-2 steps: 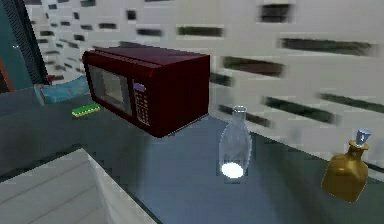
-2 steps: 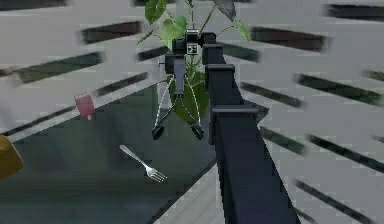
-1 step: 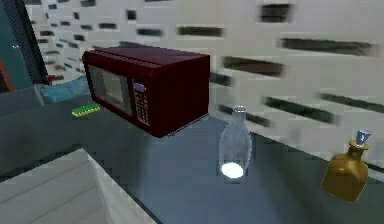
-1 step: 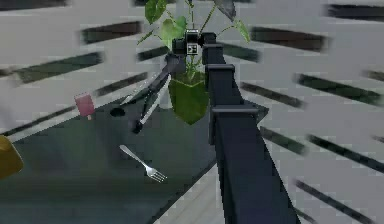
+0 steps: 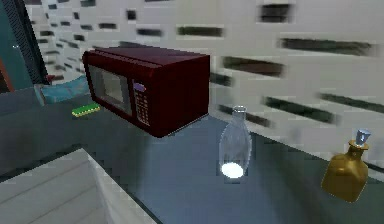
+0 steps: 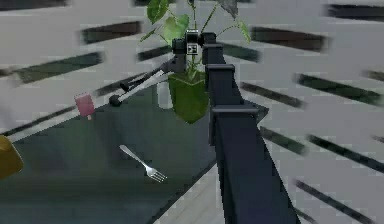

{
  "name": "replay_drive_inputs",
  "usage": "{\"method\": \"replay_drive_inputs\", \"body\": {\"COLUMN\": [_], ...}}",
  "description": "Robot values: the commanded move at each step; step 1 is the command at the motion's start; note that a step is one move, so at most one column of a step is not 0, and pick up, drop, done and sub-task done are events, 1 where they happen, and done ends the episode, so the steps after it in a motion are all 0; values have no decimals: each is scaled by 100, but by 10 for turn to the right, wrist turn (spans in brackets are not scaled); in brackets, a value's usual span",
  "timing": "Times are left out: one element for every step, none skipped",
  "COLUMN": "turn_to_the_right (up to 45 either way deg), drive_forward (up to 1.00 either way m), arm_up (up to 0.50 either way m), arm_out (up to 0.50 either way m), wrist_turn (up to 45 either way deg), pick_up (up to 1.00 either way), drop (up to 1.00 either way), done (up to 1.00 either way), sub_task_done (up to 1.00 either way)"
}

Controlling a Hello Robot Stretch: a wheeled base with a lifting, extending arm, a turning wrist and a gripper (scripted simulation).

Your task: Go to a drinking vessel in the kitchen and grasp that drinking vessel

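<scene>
A small pink ice-pop on a stick lies on the dark grey counter [image 6: 80,165] by the brick wall, at the arm side view's left. The dark arm [image 6: 238,150] rises from the bottom edge. My gripper [image 6: 116,98] stretches left from the arm's far end, its thin fingers ending just right of the pink ice-pop. Touch cannot be judged, and I cannot tell whether the gripper holds anything. In the forward view a clear glass bottle [image 5: 233,145] stands upright on the counter [image 5: 60,140], right of a dark red microwave [image 5: 148,88].
A potted plant in a green pot [image 6: 187,95] and a small white shaker [image 6: 163,95] stand just behind the gripper. A fork [image 6: 145,165] lies on the counter. An amber bottle [image 5: 348,170] stands at the forward view's right, and a green item [image 5: 85,110] lies left of the microwave.
</scene>
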Motion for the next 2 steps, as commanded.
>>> {"method": "replay_drive_inputs", "body": {"turn_to_the_right": [0, 0], "drive_forward": [0, 0], "arm_up": [0, 0], "arm_out": [0, 0], "wrist_turn": [450, 180], "pick_up": [0, 0], "drop": [0, 0], "done": [0, 0], "sub_task_done": [0, 0]}}
